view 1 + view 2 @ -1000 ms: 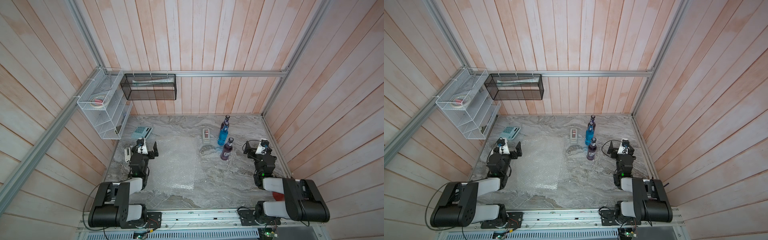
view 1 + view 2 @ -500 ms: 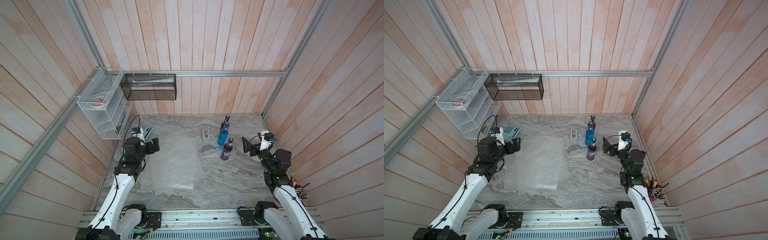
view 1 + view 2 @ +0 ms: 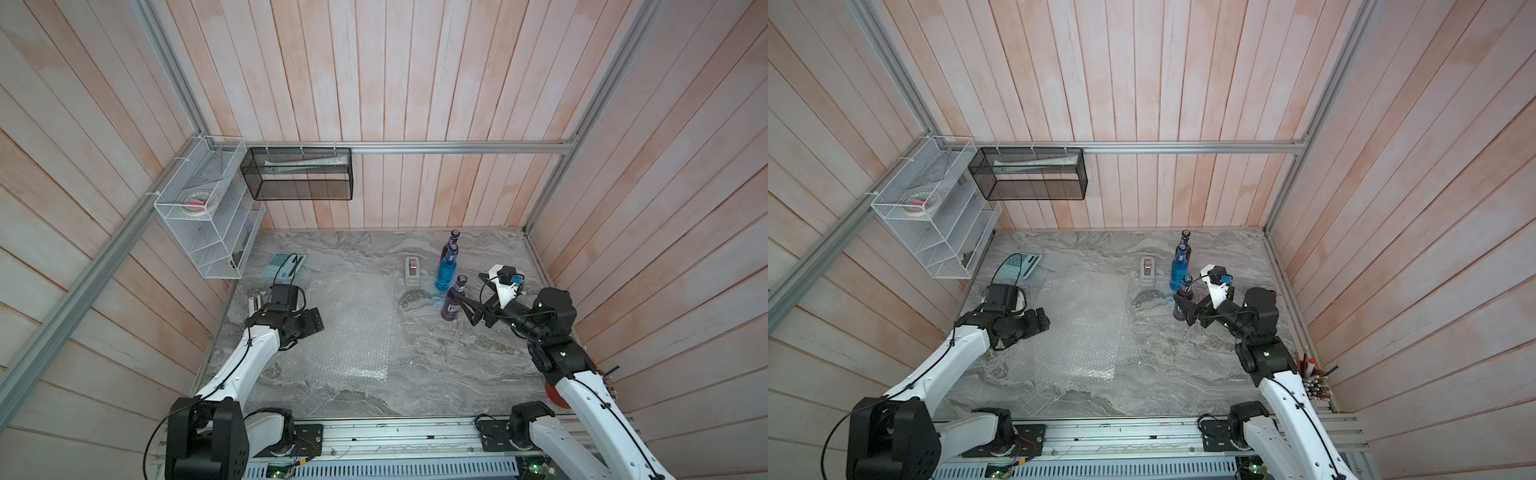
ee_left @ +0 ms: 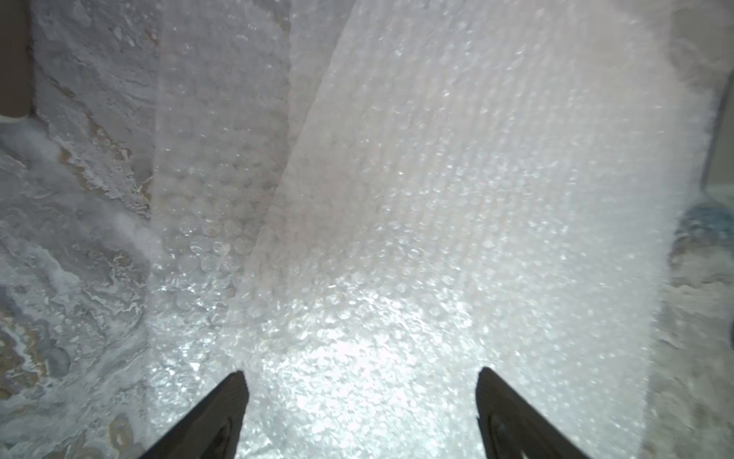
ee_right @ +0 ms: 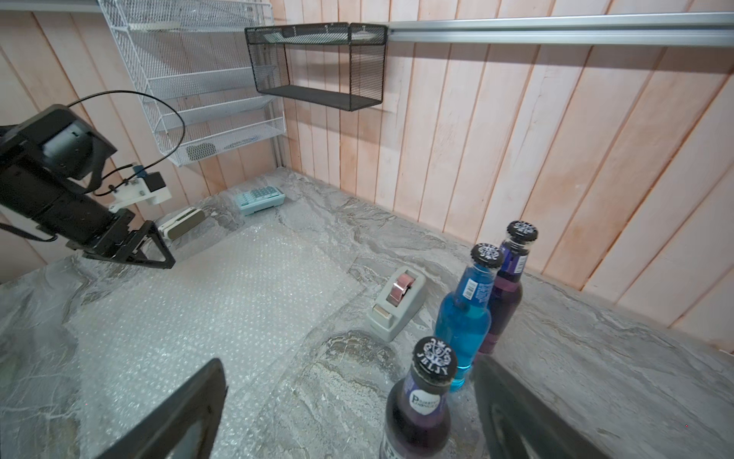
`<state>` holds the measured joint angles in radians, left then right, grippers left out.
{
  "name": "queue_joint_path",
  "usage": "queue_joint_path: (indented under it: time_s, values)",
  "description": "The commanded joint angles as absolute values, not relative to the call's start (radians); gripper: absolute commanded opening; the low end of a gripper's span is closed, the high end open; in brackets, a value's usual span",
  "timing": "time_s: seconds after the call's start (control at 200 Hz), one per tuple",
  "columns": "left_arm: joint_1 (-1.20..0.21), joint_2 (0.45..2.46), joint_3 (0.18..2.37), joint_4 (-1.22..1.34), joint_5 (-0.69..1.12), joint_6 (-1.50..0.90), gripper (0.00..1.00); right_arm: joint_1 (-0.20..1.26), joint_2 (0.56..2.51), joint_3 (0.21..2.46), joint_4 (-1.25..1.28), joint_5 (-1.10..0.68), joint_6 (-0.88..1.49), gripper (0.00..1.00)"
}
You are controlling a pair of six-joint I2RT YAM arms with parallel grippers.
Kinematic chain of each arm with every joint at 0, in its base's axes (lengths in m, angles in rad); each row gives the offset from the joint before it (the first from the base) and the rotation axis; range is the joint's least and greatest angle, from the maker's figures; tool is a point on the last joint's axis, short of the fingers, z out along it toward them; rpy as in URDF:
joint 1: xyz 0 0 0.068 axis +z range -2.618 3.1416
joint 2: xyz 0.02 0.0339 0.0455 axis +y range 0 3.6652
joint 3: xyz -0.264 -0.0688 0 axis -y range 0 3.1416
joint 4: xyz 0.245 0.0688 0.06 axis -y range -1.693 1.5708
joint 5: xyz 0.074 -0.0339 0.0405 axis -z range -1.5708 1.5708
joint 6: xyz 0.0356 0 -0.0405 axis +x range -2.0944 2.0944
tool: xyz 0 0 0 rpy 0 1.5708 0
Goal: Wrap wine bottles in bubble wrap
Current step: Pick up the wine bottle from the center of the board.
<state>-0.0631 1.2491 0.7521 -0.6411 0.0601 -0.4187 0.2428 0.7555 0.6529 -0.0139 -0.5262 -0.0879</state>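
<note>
- We stretch our left arm [image 3: 245, 365] forward from its base, wrist bent so that the left gripper [image 3: 311, 322] points mostly down at the table, held low.
- Its fingers [image 4: 214, 413] stand wide apart, with nothing between them.
- Our right arm [image 3: 582, 390] rises from its base and folds at the elbow; the right gripper [image 3: 468, 311] points toward our left.
- Its jaws are spread wide too, clamped on nothing.

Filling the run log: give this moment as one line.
left gripper: open over bubble wrap | right gripper: open, facing white-labelled purple bottle | wrapping: not started
</note>
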Motion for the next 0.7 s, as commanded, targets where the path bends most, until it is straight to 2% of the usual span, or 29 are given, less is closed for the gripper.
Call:
queue_joint_path:
  time_s: [0.0,0.12,0.275,0.34,0.575,0.695]
  values:
    - [-0.035,1.292,0.779,-0.567,-0.025,-0.385,0.88,0.297,0.768,0.698,-0.055,-0.441,-0.136,0.98]
    - [-0.001,1.384,0.825,-0.501,0.016,-0.348,0.82,0.332,0.793,0.715,-0.046,-0.411,-0.138,0.98]
    - [0.000,1.494,0.891,-0.490,0.037,-0.319,0.67,0.357,0.819,0.737,-0.048,-0.345,-0.150,0.98]
    - [0.000,1.527,0.900,-0.492,0.031,-0.317,0.65,0.357,0.821,0.742,-0.058,-0.305,-0.164,0.98]
    - [0.000,1.585,0.910,-0.491,0.031,-0.328,0.52,0.341,0.857,0.765,-0.071,-0.213,-0.170,0.98]
    - [-0.002,1.581,0.898,-0.503,0.062,-0.357,0.45,0.285,0.857,0.750,-0.035,-0.253,-0.132,0.98]
